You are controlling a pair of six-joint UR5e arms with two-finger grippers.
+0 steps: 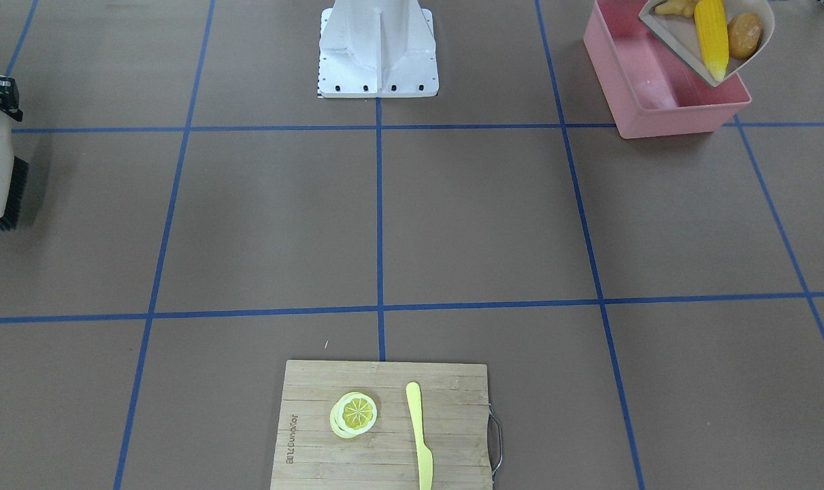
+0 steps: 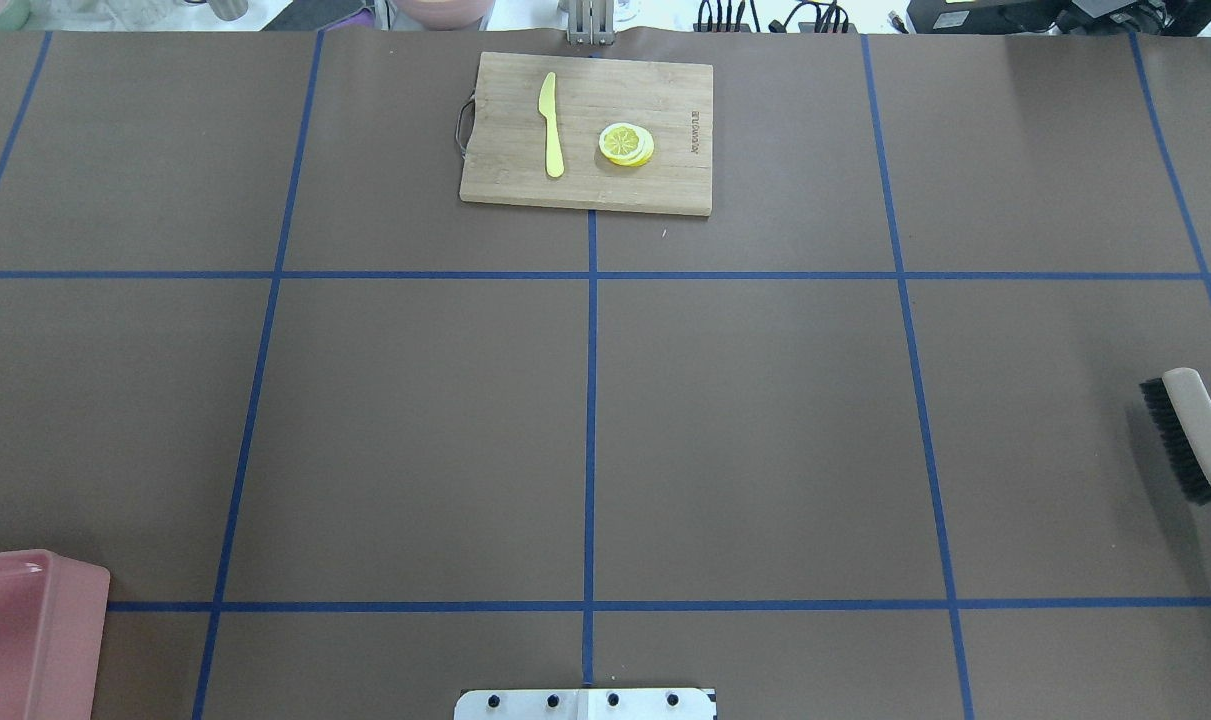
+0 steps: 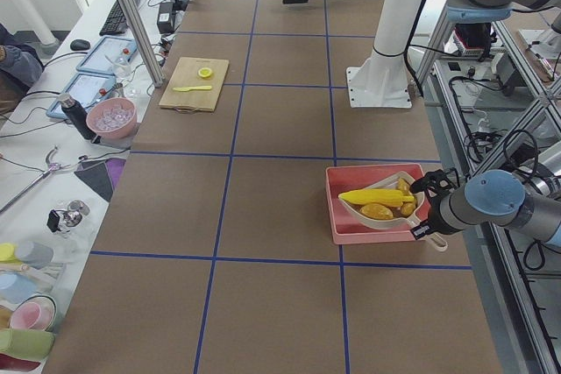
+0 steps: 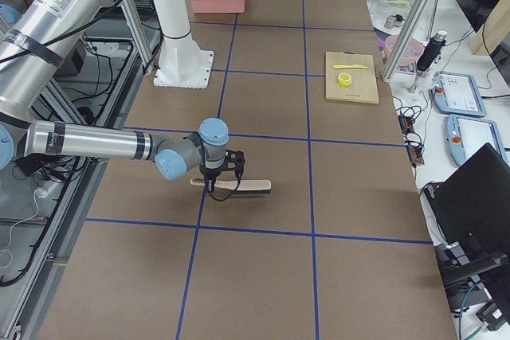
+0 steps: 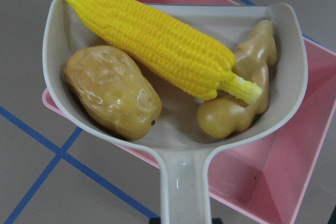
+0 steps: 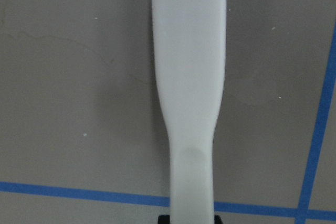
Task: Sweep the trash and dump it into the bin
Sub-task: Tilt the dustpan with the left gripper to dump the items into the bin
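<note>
My left gripper (image 3: 428,209) is shut on the handle of the beige dustpan (image 5: 184,182) and holds it over the pink bin (image 1: 656,102). In the pan lie the yellow corn cob (image 5: 157,40), the brown potato (image 5: 113,90) and the tan ginger root (image 5: 241,98). All three also show in the front view: corn (image 1: 712,34), potato (image 1: 744,35), ginger (image 1: 673,8). The part of the bin (image 5: 262,171) that shows looks empty. My right gripper (image 1: 0,109) is shut on the handle of a black-bristled brush (image 1: 3,177) at the table's other end.
A wooden cutting board (image 2: 585,130) at the far middle edge carries a lemon slice (image 2: 626,144) and a pale yellow knife (image 2: 551,125). The robot's white base (image 1: 377,47) stands mid-table. The brush (image 2: 1190,430) is low over the table at the right edge.
</note>
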